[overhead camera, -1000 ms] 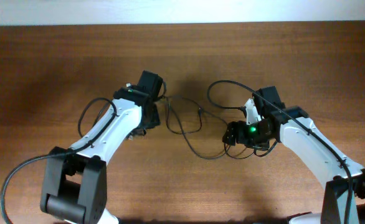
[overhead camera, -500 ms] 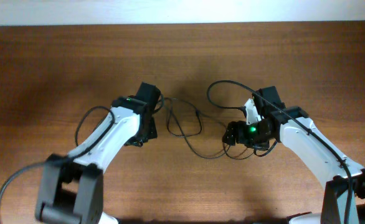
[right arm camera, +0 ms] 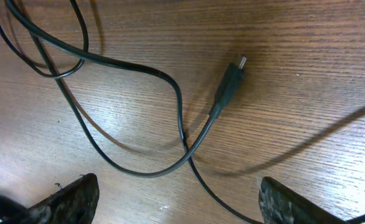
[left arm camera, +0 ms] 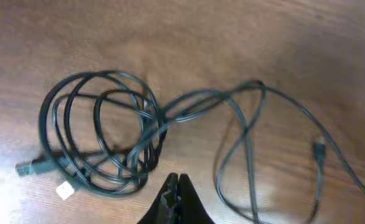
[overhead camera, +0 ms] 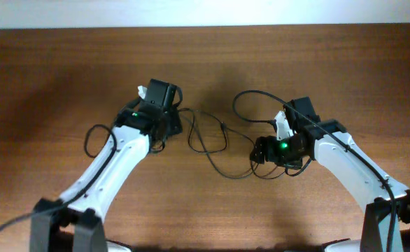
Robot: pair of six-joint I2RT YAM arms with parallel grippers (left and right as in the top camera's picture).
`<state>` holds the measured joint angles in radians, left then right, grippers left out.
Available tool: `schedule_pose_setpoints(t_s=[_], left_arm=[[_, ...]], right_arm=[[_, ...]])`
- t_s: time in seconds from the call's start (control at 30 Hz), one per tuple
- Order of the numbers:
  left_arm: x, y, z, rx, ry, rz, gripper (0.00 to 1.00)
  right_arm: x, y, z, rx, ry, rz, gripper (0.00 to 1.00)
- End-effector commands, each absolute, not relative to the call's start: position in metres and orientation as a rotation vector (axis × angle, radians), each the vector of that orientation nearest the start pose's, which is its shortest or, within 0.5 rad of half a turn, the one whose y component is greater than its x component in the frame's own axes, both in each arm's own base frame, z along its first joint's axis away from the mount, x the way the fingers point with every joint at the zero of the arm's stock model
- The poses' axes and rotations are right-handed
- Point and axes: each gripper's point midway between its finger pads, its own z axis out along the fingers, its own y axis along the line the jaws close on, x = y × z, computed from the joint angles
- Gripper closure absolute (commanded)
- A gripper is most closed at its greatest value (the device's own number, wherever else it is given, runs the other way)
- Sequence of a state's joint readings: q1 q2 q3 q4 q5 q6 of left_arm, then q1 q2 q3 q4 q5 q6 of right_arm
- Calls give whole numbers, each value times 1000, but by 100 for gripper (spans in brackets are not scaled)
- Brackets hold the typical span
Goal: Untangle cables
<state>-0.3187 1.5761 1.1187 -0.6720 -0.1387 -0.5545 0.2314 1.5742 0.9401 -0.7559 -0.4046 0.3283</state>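
Note:
The cables are thin black cords on the wooden table. In the left wrist view a tight coil point(left arm camera: 101, 134) with a white tag lies left of a loose loop point(left arm camera: 245, 143) that ends in a small plug point(left arm camera: 319, 150). My left gripper point(left arm camera: 175, 184) is shut and empty just in front of the coil. In the overhead view the loops point(overhead camera: 206, 134) lie between my left gripper point(overhead camera: 168, 124) and my right gripper point(overhead camera: 259, 150). My right gripper point(right arm camera: 179, 202) is wide open, with a cord and a black plug point(right arm camera: 229, 84) on the table beyond its fingers.
A thicker black arm cable loops at the right arm point(overhead camera: 250, 105) and another point(overhead camera: 93, 136) beside the left arm. The brown table point(overhead camera: 65, 63) ends at a white wall along the far edge.
My left arm has risen and its wrist has moved up the table and turned. The cables and my right arm have not moved.

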Motion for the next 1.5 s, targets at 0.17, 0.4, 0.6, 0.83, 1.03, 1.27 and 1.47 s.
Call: schedule_pose_setpoints(t_s=[0.17,0.4,0.6,0.83,1.03,1.27,1.47], left_arm=[[330,-36,26,-368,2842,492,100],[301,-15,-16,-420,3030,598,100],[282,-39,-14,-377,3199,414,100],[305,-57,23,-297,3195,271,100],[313,-59,64,-299,3083,200,100],[314,-57,63,-305,3075,217,85],[323,-48,64,-416,3000,278,100]], right_arm=[[273,131,51,76,3008,646,18],[273,130,51,76,3008,642,18],[273,130,51,76,3007,642,18],[273,130,51,76,3008,642,18],[273,130,51,76,3008,642,18],[273,130,51,76,3008,642,18],[273,130,51,76,3008,642,18]])
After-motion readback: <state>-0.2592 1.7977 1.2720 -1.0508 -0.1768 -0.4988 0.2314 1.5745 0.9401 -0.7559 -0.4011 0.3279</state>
